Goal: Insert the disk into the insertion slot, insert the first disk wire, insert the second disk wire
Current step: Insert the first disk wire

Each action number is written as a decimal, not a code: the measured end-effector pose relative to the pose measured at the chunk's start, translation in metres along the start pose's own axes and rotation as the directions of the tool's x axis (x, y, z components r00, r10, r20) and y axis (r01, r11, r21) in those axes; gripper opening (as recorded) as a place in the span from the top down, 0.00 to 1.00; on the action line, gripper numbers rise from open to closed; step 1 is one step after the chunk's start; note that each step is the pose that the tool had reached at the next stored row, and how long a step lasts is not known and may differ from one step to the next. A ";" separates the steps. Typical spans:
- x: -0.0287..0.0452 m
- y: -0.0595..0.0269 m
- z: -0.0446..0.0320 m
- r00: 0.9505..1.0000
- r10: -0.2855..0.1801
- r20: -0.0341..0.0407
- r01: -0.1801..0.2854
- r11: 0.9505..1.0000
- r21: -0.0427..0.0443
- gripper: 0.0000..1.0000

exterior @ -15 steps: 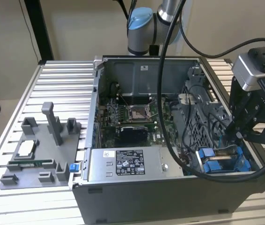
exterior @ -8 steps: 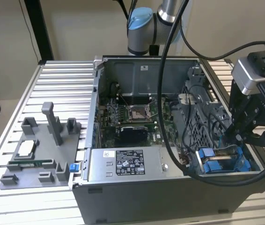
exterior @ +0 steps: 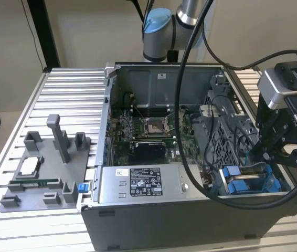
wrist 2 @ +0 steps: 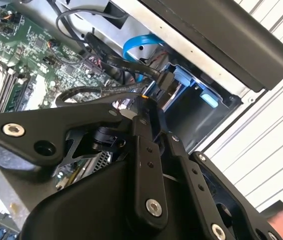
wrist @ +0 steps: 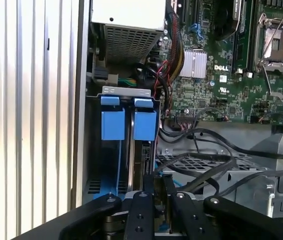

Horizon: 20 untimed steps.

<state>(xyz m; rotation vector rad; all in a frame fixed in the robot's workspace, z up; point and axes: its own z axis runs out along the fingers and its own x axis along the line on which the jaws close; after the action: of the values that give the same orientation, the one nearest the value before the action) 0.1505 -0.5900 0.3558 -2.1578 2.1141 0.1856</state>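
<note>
Worktop: ribbed aluminium worktop [exterior: 70, 89], pale and silver, with long grooves; it carries all the things.
Room: a plain beige wall [exterior: 85, 31] stands behind, and a dark post [exterior: 43, 31] rises at the back corner of the worktop.
Grey tray [exterior: 33, 184]: it lies flat on the worktop at the exterior view's left, well apart from the hand; some upright grey holders and small parts stand in it.
Computer case [exterior: 190, 220]: it is open on top, in the middle of the worktop. Inside are a green board [exterior: 148, 131] and a silver labelled box [exterior: 143, 184] along the front wall.
Insertion slot [wrist: 126, 91]: the grey metal bay with blue rails is in the corner of the case at the exterior view's right.
Disk [wrist: 140, 157]: it stands on edge inside the insertion slot, under one of two blue tabs.
Wires: black wires [wrist: 206, 170] run loose across the grey metal just beside the slot; a black plug [wrist 2: 164, 82] is near the tip of the hand.
Hand [exterior: 282, 152]: it hangs directly over the slot, also in both wrist views [wrist: 157, 187] [wrist 2: 146, 105]. I cannot tell if it is open or closed.
</note>
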 end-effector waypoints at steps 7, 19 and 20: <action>0.0013 -0.0045 0.0072 1.000 0.026 0.001 -0.026 1.000 0.004 1.00; 0.0034 -0.0061 0.0115 0.999 0.042 0.001 -0.042 0.999 0.007 1.00; 0.0034 -0.0061 0.0115 0.999 0.042 0.001 -0.042 0.999 0.007 1.00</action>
<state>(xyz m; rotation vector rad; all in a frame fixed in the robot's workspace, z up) 0.1565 -0.5913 0.3438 -2.1103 2.1578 0.1818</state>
